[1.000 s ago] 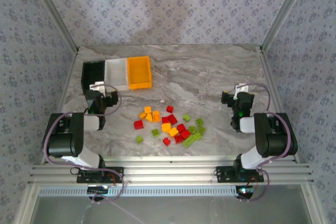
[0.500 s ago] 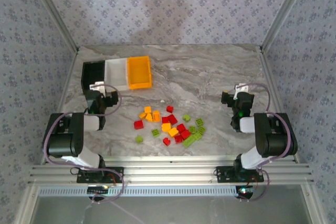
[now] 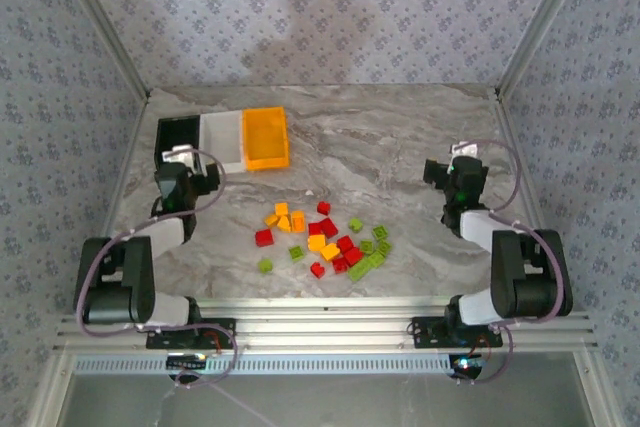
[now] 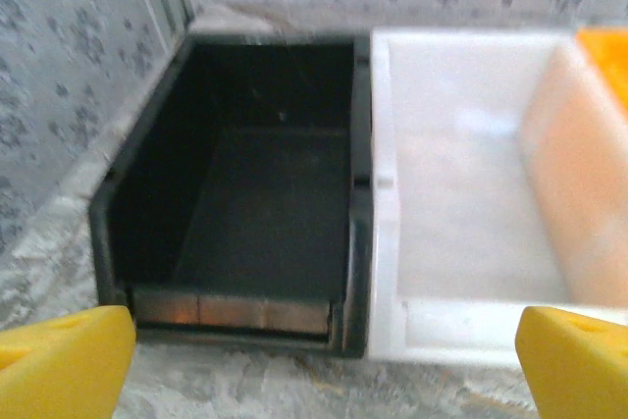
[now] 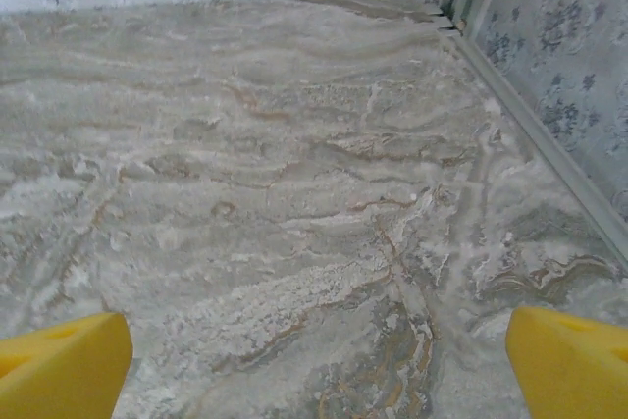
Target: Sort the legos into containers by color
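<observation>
The legos (image 3: 318, 242) lie loose in a cluster on the marbled surface (image 5: 294, 144), near its front middle, between the two arms and well apart from the containers. Red, yellow-orange and lime green bricks are mixed; several touch or overlap, so from above an exact count is hard to make out.

The three containers stand in a touching row at the far left corner: black bin (image 4: 137, 203) on the outside, white bin (image 4: 461, 223) in the middle, orange bin (image 3: 265, 139) on the inside. In the left wrist view the black and white floors show plainly, though the picture is soft, and the orange bin is cut off at the right edge to a sliver. No brick lies inside the orange bin, as the view from above shows.

The left gripper (image 3: 183, 157) hangs just in front of the black bin, hiding part of its near rim from above. Its fingers (image 4: 64, 365) are spread wide and hold nothing; just the yellow tips poke in at the bottom corners.

The right gripper (image 3: 450, 165) sits over bare surface at the right, well apart from the bricks. Its fingers (image 5: 59, 365) are likewise released and wide, cropped to yellow tips.
</observation>
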Tool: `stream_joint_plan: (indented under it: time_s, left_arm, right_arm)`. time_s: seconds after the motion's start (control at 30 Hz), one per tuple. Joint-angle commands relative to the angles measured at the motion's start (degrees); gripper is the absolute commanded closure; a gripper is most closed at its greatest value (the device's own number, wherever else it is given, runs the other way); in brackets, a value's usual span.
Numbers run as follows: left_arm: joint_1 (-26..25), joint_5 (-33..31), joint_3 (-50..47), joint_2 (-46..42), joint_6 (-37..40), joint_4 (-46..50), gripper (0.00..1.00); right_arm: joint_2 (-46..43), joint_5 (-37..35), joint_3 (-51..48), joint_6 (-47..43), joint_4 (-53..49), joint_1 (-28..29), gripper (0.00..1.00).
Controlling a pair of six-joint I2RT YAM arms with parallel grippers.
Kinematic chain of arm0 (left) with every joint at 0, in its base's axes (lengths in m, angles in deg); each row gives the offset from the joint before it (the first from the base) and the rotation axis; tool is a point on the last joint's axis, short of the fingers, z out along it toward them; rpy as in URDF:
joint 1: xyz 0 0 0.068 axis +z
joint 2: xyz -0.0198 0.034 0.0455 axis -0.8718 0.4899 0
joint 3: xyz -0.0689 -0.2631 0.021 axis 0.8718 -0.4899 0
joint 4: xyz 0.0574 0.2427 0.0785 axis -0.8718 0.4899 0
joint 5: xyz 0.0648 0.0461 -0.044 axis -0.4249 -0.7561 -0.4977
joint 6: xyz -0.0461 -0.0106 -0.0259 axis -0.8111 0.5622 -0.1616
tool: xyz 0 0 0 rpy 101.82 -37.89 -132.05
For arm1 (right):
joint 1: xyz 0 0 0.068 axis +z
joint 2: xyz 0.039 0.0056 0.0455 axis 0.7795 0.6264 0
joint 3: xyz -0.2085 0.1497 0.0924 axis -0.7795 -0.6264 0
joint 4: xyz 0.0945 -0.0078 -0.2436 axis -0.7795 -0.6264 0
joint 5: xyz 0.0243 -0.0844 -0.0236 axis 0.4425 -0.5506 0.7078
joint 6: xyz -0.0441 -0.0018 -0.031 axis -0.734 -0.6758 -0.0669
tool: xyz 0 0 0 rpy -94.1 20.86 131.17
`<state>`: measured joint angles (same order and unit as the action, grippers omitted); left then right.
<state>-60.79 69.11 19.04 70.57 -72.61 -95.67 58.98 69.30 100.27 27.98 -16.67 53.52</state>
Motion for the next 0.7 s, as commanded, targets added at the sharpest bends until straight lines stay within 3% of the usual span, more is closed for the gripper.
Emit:
stream_joint_plan:
  time_s: [0.0, 0.1, 0.17, 0.23, 0.27, 0.3, 0.33, 0.47, 0.67]
  left_arm:
    - [-0.42, -2.72, 1.07, -6.81, -4.3, 3.27, 0.01]
    - [-0.34, -4.3, 2.48, -11.42, -10.8, 4.11, 0.0]
    - [-0.29, -6.27, 4.01, -13.07, -18.45, 6.04, 0.01]
    - [0.55, -8.52, 6.86, -14.8, -30.73, 14.88, 0.0]
    - [0.9, -9.3, 8.61, -15.74, -37.96, 22.26, 0.01]
    - [1.17, -11.92, 10.37, -16.3, -45.61, 30.26, 0.0]
    - [1.66, -11.81, 10.74, -16.65, -47.72, 32.38, 0.0]
    - [2.23, -1.43, 8.73, -19.09, -46.26, 28.71, 0.0]
    - [-0.06, 8.15, 14.98, -18.82, -45.47, 40.26, 0.01]
  right_arm:
    - [-3.07, -7.45, 2.06, 4.31, -11.22, 3.19, 0.0]
    - [-3.66, -22.4, 7.38, 9.07, -19.1, 8.78, 0.0]
    - [-3.04, -26.19, 12.7, 17.64, -28.65, 10.21, 0.0]
    - [-2.88, -22.45, 18.66, 35.14, -43.95, 8.94, 0.0]
    - [-2.65, -18.61, 20.18, 39.77, -48.37, 7.75, 0.0]
    - [-2.39, -10.2, 19.97, 38.03, -46.75, 5.63, 0.0]
    - [-2.0, -4.73, 18.9, 36.01, -42.32, 4.05, 0.0]
    - [-2.89, 1.63, 16.3, 29.35, -34.49, 7.8, 0.0]
    - [5.75, 7.21, 25.38, 26.15, -37.25, 18.85, 0.0]
